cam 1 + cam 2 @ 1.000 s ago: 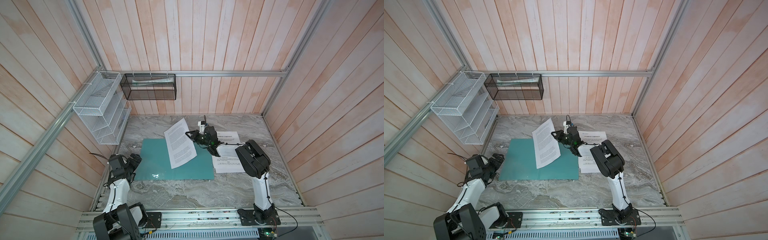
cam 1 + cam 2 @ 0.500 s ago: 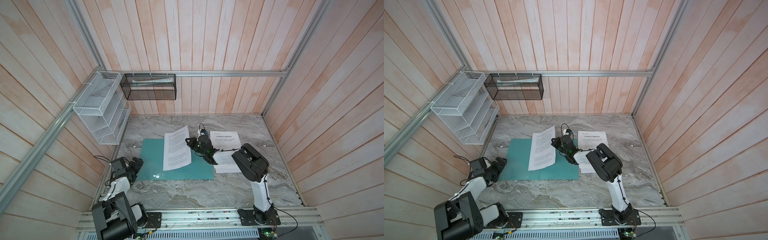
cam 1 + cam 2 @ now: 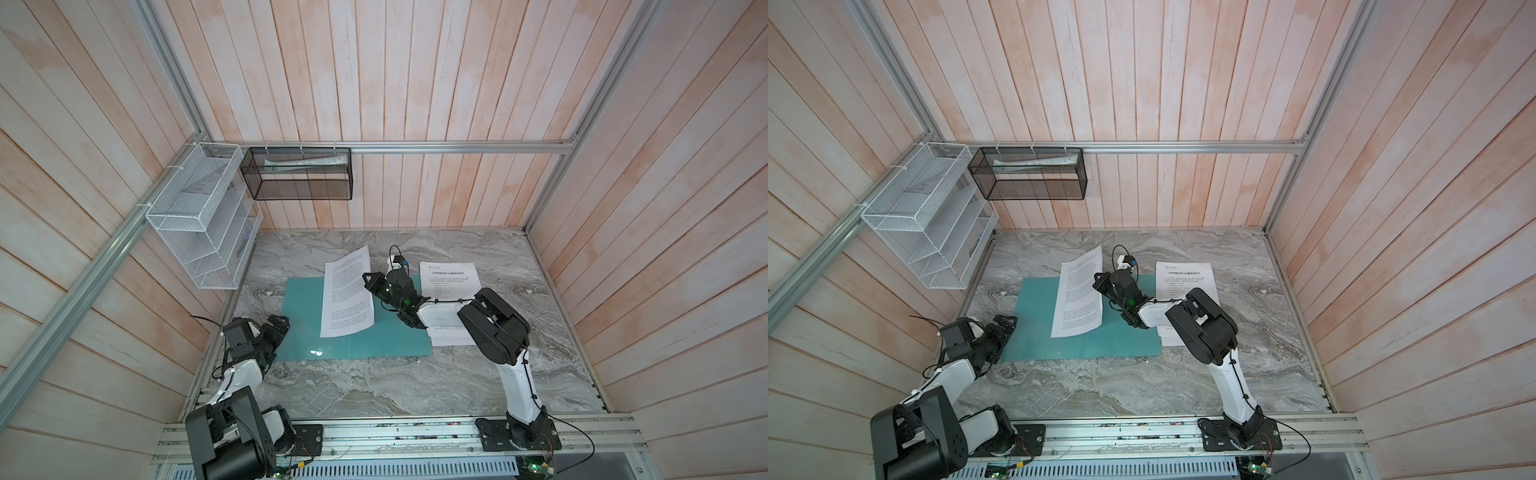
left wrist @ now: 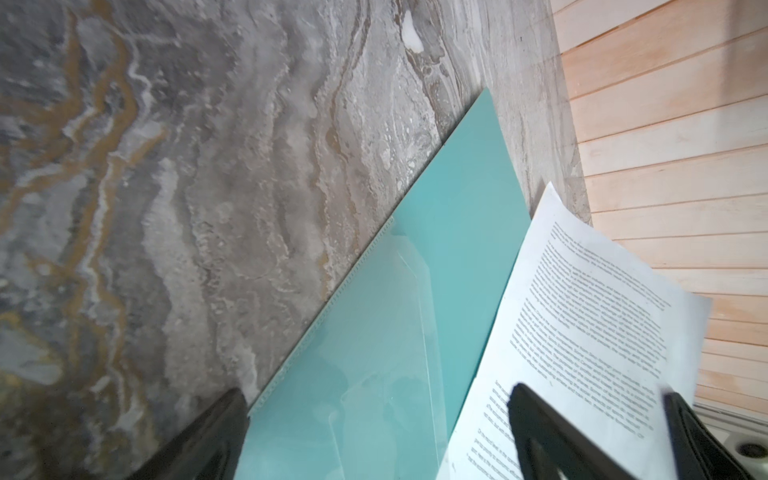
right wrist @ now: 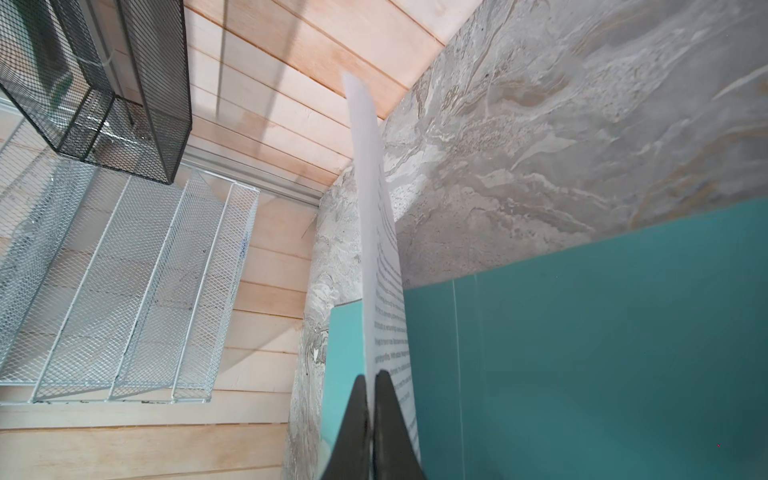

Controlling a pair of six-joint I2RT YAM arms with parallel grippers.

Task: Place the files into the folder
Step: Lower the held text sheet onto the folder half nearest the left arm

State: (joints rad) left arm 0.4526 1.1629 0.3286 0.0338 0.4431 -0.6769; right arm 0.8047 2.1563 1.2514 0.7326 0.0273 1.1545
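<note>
Files: your right gripper [image 3: 367, 277], clamped on one printed sheet [image 3: 347, 297], had swung it lower over the teal folder [image 3: 374, 340]; your left gripper [image 3: 279, 326] waited wide open at the folder's corner. Release looked close.

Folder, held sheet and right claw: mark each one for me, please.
folder [image 3: 386, 340]: in a top view, bare teal near its front edge.
held sheet [image 3: 347, 295]: in a top view, printed middle.
right claw [image 5: 371, 377]: right wrist view, between its shut tips.
</note>
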